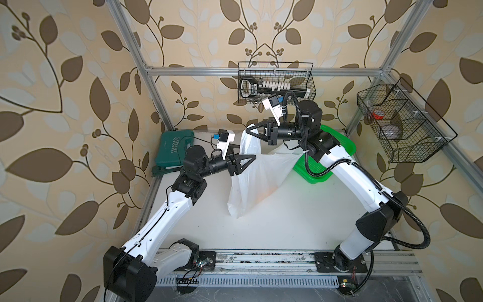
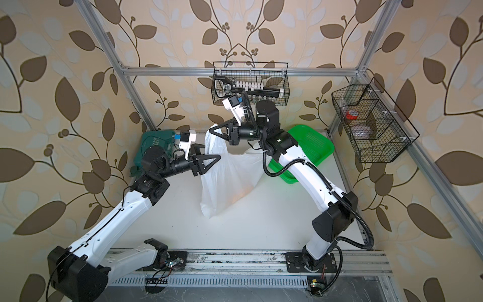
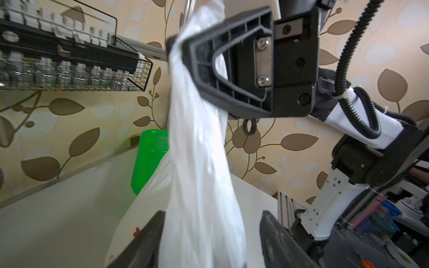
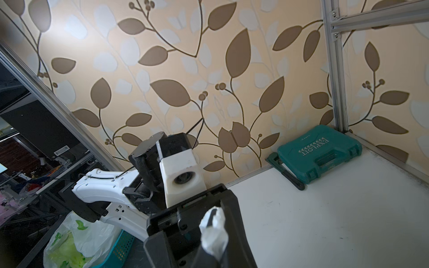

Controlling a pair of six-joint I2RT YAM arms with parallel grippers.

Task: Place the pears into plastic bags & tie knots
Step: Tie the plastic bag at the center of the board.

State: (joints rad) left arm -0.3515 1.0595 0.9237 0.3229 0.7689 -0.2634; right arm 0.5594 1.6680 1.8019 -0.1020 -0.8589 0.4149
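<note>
Plastic bag [image 1: 251, 180] held up, contents unseen.
Its top is clamped by the right end effector [image 1: 248, 130]; the left end effector [image 1: 247, 154] is parted around it.

Plastic bag [image 1: 251, 177] at ctr of table [image 1: 287, 227], bottom on table, top raised twd far side. Bag top pinched in R gripper [image 1: 248, 130], above far-ctr. L gripper [image 1: 248, 154] at bag's left edge; in left wrist view bag neck hangs btwn its fingers [image 3: 144, 243]. Plastic basket [image 1: 345, 146] on table far right, just right of bag, partly under R arm. Tool case [image 1: 175, 149] in far-left corner, behind L arm. Wire basket [image 1: 277, 81] on far frame bar, behind R gripper. Divided wire basket [image 1: 402, 123] on right frame. Arm bases on rail [image 1: 261, 261] at near edge, one left, one right.
</note>
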